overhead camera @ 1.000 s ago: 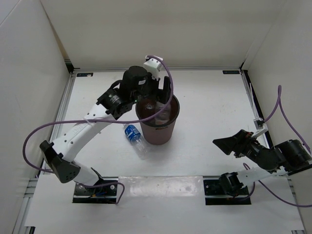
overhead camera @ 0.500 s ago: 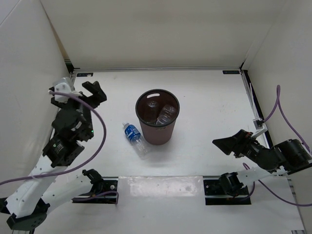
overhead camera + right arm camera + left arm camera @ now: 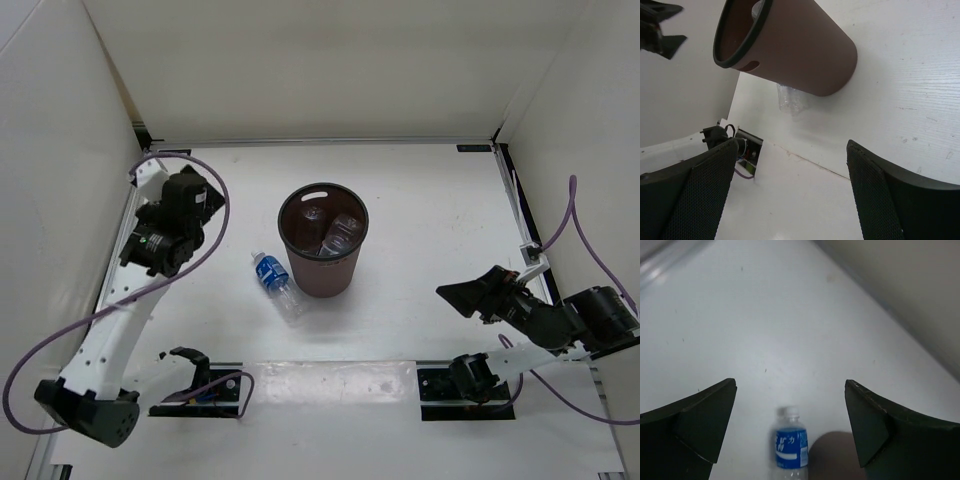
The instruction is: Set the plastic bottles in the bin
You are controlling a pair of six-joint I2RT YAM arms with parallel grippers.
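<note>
The last bottle [image 3: 275, 282] on the bench [image 3: 430, 210] lies on its side just beside the bin [image 3: 322, 275], on the left arm's side. Its cap points up-left toward my left end effector [image 3: 790, 390], its base toward the bin's foot. From the left wrist it sits centred between the wide-spread, empty fingers, its long axis in line with the gap, so I'd judge they would close across its width. The right end effector [image 3: 470, 297], also open and empty, sits well apart beyond the bin.
</note>
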